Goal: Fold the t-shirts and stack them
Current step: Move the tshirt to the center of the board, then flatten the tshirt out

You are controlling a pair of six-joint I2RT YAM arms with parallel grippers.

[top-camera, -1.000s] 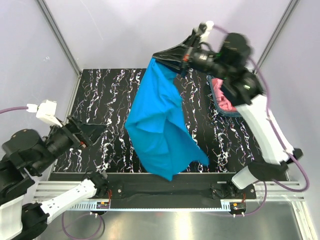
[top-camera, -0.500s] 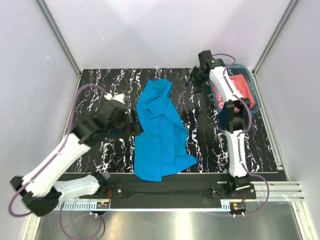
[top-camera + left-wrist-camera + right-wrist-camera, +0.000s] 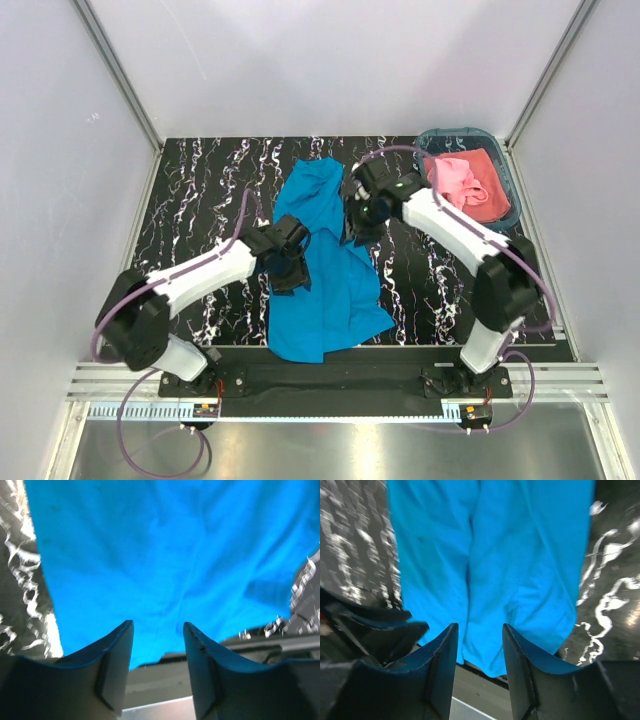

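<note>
The turquoise-blue t-shirt (image 3: 325,270) lies crumpled in a long strip down the middle of the black marbled table (image 3: 200,190). My left gripper (image 3: 290,272) hovers over its left edge, and my right gripper (image 3: 355,228) over its upper right edge. In the left wrist view the left gripper (image 3: 157,625) is open, blue cloth (image 3: 165,555) spread beyond the fingertips and nothing between them. The right gripper (image 3: 480,626) is open too, over the shirt (image 3: 490,555), with nothing held. The salmon pink t-shirt (image 3: 465,180) lies bunched in the basket.
The teal plastic basket (image 3: 507,180) stands at the back right corner of the table. A black rail (image 3: 330,378) runs along the near edge by the arm bases. Pale walls close in the back and both sides.
A second ago the right gripper held the blue t-shirt up high. It let go, and the shirt now lies on the table. Both arms have swung in low over it.
</note>
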